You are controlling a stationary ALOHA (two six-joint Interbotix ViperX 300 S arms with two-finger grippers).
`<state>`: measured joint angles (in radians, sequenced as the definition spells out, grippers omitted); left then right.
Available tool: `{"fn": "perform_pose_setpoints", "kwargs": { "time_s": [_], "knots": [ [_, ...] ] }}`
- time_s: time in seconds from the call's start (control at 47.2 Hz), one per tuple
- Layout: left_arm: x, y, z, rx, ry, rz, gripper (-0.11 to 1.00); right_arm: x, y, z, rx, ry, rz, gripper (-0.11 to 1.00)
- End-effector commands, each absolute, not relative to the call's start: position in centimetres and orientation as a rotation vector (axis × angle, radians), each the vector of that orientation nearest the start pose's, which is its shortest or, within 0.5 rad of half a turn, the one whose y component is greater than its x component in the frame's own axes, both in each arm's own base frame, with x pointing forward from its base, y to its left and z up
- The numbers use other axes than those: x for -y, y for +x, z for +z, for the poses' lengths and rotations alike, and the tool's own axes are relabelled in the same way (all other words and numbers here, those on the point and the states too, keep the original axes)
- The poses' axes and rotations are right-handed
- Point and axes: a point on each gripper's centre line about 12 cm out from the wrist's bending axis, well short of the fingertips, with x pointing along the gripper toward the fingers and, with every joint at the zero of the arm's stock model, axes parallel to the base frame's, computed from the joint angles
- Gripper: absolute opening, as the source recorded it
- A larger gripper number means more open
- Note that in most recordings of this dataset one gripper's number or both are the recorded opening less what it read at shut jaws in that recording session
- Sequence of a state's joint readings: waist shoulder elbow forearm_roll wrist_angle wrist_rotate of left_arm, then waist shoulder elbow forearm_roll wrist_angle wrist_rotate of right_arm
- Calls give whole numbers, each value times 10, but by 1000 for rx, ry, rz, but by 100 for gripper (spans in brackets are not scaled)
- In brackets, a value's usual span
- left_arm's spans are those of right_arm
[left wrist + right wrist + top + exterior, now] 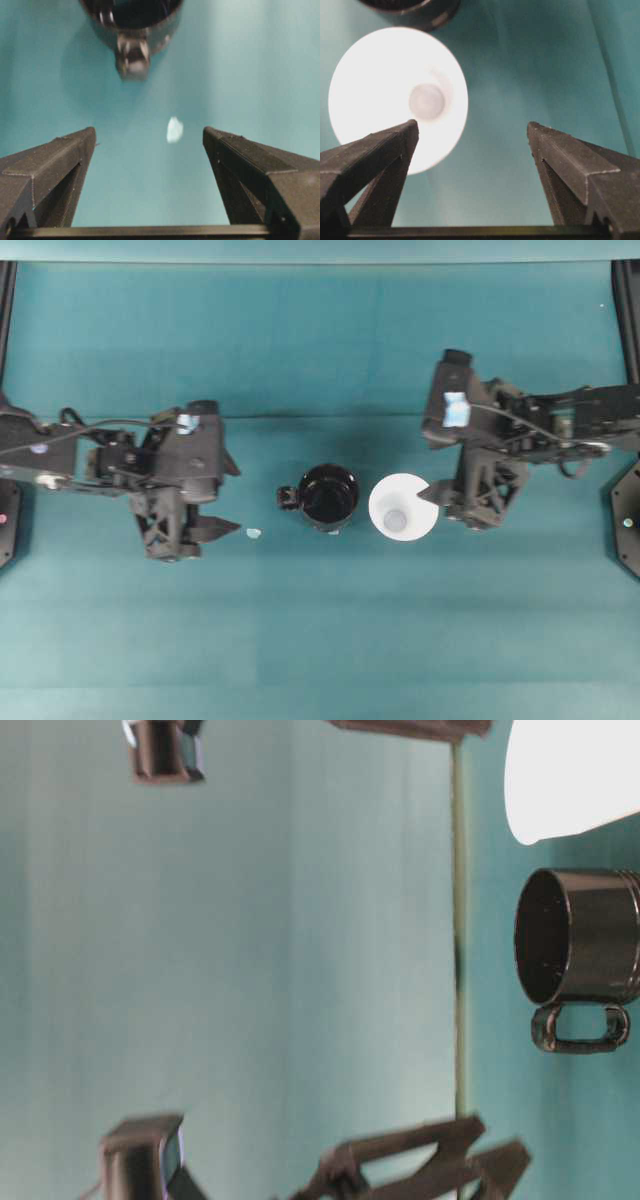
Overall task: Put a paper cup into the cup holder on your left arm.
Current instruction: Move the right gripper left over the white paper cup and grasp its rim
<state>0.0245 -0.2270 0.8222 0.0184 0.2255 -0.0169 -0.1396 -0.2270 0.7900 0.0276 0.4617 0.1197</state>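
Standing upright at centre-right of the overhead view, just beside the black cup holder [329, 496], the paper cup [402, 505] looks light and crushable; grip its rim wall gently; right gripper [432, 492] and left gripper [228, 530] both gape empty.

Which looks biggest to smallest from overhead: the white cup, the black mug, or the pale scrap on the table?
1. Paper cup and black cup holder: their round openings look about alike, so I won't rank one above the other.
2. Pale scrap: by far the smallest, a mere fleck on the table.
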Motion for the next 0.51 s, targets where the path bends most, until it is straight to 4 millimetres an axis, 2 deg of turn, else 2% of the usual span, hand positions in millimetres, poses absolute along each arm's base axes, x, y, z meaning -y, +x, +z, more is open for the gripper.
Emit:
{"fn": "perform_pose_setpoints", "kwargs": {
  "time_s": [0.0,0.191,0.487],
  "knots": [
    [-7,318,184,-799,-4,22,96,42,318,174,-994,215,-189,97],
    [-6,318,185,-796,5,16,95,44,331,166,-1016,210,-188,97],
    [-3,317,183,-804,11,8,95,44,331,155,-1054,218,-194,96]
  ]
}}
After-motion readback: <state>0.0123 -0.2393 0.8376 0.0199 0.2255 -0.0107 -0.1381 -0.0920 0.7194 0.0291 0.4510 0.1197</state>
